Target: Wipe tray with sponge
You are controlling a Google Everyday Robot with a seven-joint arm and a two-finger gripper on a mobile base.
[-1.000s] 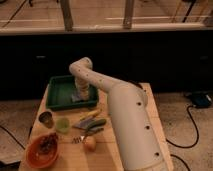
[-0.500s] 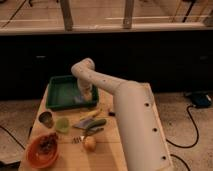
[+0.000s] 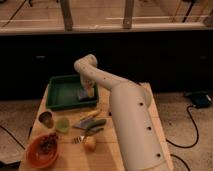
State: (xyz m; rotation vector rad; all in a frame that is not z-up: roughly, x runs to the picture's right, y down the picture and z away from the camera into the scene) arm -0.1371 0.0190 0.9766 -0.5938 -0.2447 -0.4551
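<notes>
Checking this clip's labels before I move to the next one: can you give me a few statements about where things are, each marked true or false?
1. The end effector is down inside the green tray. True.
2. The orange bowl sits in the tray. False: it stands on the table at the near left corner, outside the tray.
3. The sponge is in the tray's right part, at the end effector. True.
4. The yellow-handled utensil lies in the tray. False: it lies on the table, in front of the tray.
</notes>
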